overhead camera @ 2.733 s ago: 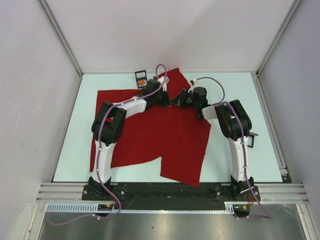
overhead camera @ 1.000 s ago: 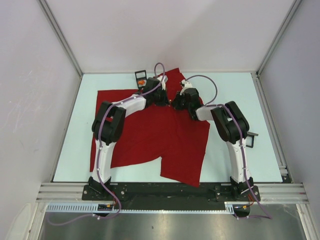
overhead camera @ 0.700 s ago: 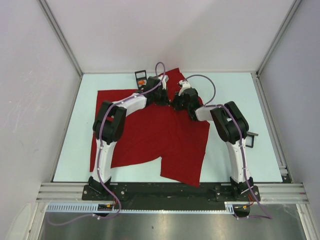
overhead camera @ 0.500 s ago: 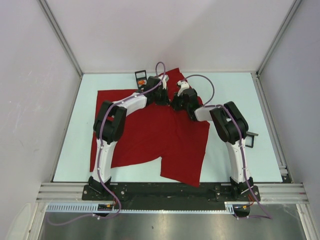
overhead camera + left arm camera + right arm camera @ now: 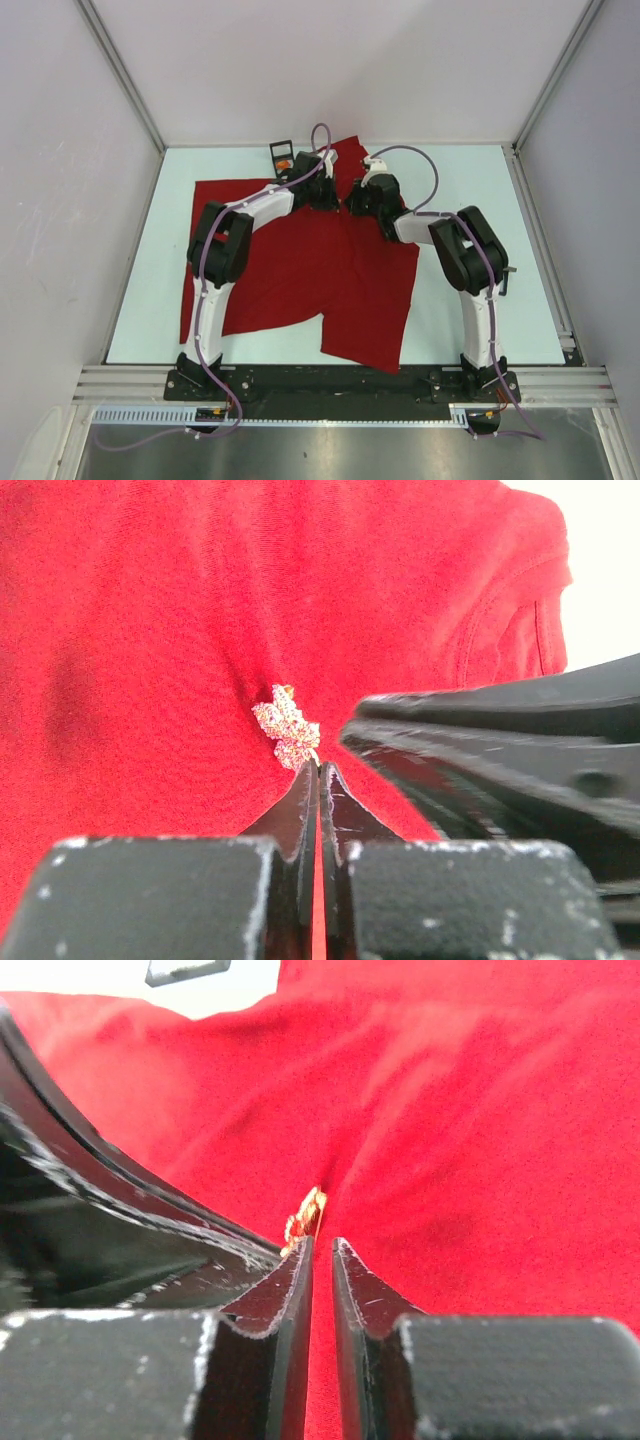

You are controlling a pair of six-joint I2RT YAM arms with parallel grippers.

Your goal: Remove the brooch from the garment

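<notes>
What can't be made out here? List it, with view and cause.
Top view: the small sparkly pink brooch, hidden under the arms.
Left wrist view: whether the shut left gripper pinches the red cloth T-shirt; tips cover it.
Right wrist view: brooch blurred, partly behind right gripper.

A small black tray (image 5: 281, 154) holding something orange sits upper centre on the pale table (image 5: 480, 180).

**Twin white-and-black arms, purple cabling**
Left arm (image 5: 205, 300) and right arm (image 5: 480, 320): white links, bulky black joints, looping purple cables (image 5: 320, 128); tapered black fingers (image 5: 298, 815) scuffed pale, chipped black blocks just behind them.
</notes>
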